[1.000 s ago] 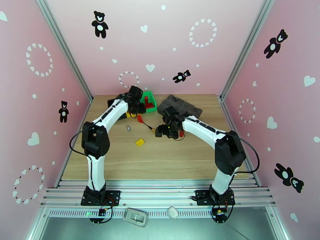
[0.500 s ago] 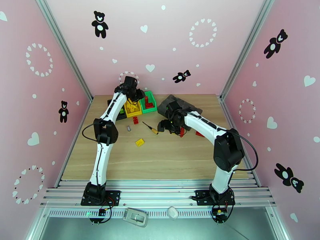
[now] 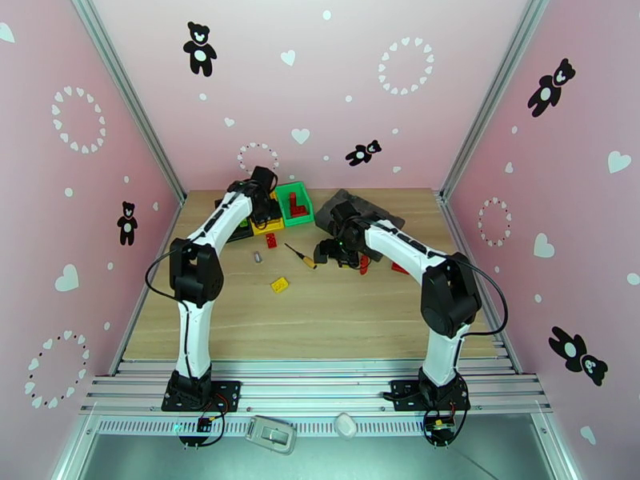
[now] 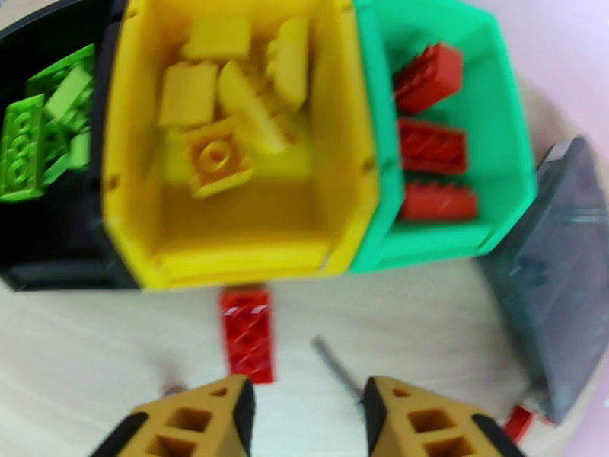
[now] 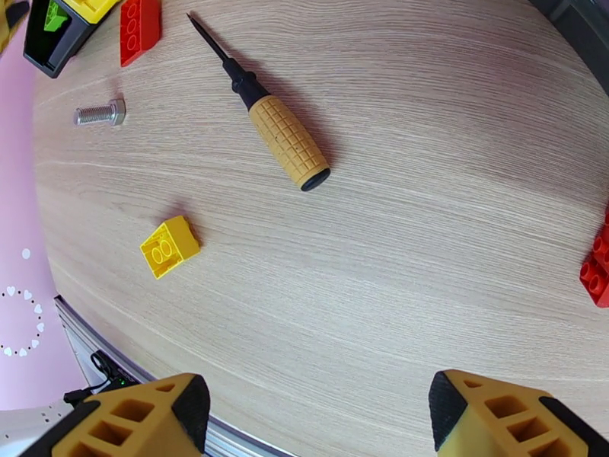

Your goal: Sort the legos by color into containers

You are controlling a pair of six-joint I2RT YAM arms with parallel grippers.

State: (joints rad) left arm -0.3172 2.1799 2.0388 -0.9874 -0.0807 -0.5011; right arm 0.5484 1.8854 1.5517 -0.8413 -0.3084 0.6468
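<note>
We judge the drop step done: our left gripper (image 4: 304, 399), at the bottom of its wrist view, stands parted and empty before the yellow bin (image 4: 236, 257), which holds yellow legos (image 4: 219, 89). Our right gripper (image 5: 316, 409) is wide apart and empty too, above a loose yellow brick (image 5: 169, 246) at left centre. Next, the left one should descend on the red brick (image 4: 247, 335) just below the bin and close.

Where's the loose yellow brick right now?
In the top view the yellow brick lies alone on the table, left of centre, just below the screwdriver and the bolt in that picture.
</note>
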